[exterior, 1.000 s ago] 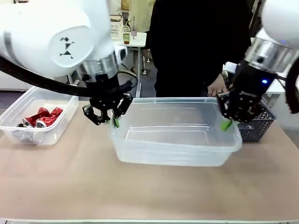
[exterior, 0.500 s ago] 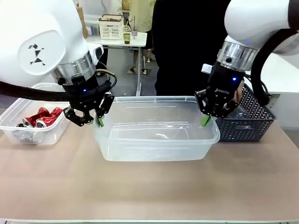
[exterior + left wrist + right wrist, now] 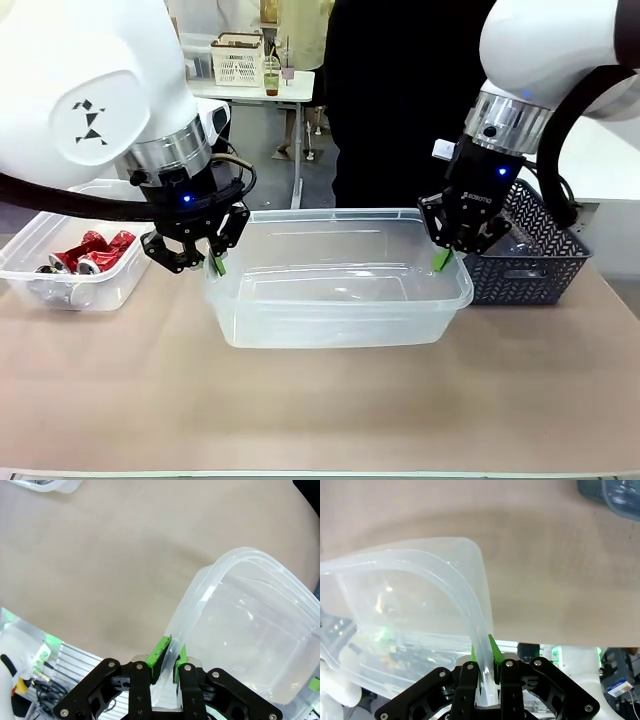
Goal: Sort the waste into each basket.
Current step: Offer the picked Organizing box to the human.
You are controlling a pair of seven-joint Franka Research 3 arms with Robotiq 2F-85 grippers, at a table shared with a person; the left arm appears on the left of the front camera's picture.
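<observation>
middle tub (image 3: 340, 327) moved left | long axis left-right | opening up

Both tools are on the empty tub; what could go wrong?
The left tool and right tool pinch only the thin rim of the clear tub at its ends; it might flex and slip free. The tub's right end sits near the mesh basket; shifting rightward could knock it.

One readable brand
White "ROBOTIQ" on the right gripper (image 3: 442, 259)'s black body; black geometric logo (image 3: 90, 120) on the left arm (image 3: 50, 60).
</observation>
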